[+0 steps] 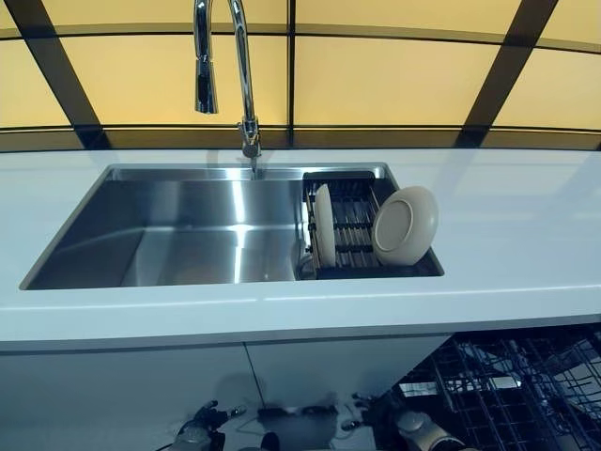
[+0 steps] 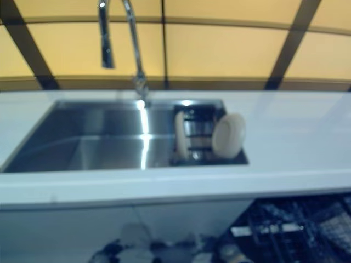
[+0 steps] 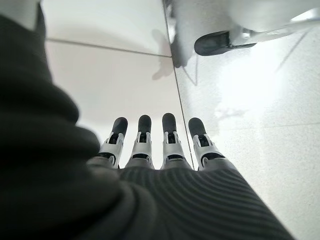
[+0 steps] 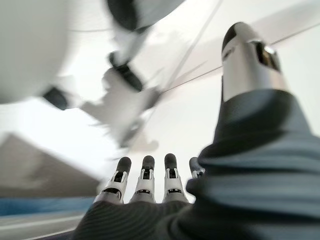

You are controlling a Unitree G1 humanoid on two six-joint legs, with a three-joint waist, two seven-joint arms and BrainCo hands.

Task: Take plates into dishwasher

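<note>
1. Two cream plates sit in a dark dish rack [image 1: 349, 235] at the right end of the steel sink [image 1: 188, 230]: one plate [image 1: 324, 225] stands on edge at the rack's left side, the other plate [image 1: 405, 225] leans tilted against its right end, its underside toward me.
2. The sink is set into a white surface [image 1: 507, 254] that runs the full width ahead of me. A tall chrome faucet [image 1: 235, 66] rises behind the basin, and behind it is a wall of yellow panels crossed by dark bars.
3. Below the surface's front edge, at the right, the dark wire dishwasher rack [image 1: 516, 385] stands pulled out; I cannot tell what lies in it.
4. My left hand [image 3: 165, 150] hangs low below the surface, fingers straight, holding nothing, pale floor past the tips.
5. My right hand [image 4: 150, 185] is also down low, fingers and thumb extended, empty.
6. Both plates are up above and well forward of my hands, nearer my right one.
</note>
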